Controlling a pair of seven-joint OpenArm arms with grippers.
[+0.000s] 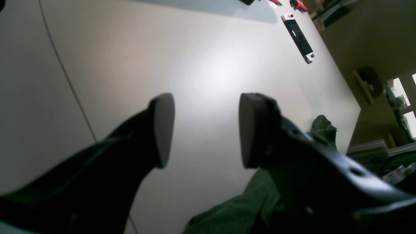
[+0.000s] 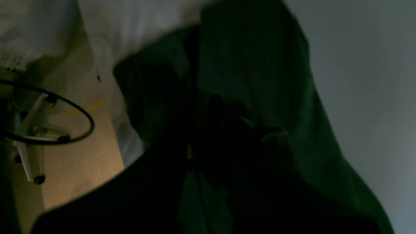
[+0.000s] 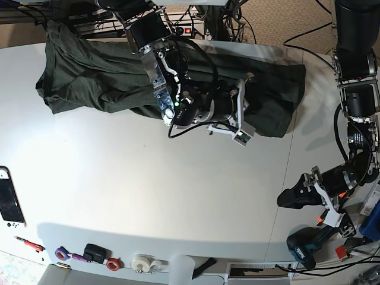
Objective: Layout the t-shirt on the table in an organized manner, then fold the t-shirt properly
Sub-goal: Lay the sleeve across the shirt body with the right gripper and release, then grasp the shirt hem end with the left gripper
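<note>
The dark green t-shirt [image 3: 107,77] lies rumpled and stretched along the far edge of the white table [image 3: 148,196]. My right gripper [image 3: 256,119] sits over the shirt's near right part, shut on the t-shirt. In the right wrist view, dark green cloth [image 2: 260,65] drapes close around the fingers and hides them. My left gripper [image 1: 206,130] hovers open over bare table at the near right, holding nothing. A fold of the shirt [image 1: 240,208] shows behind its right finger. In the base view this gripper [image 3: 284,199] stands well apart from the shirt.
A handheld game console [image 3: 9,205] lies at the table's left edge. Tape rolls [image 3: 142,263] and small tools [image 3: 95,252] line the near edge. A thin dark seam [image 1: 65,74] crosses the table. A blue drill [image 3: 303,246] sits off the table's near right corner.
</note>
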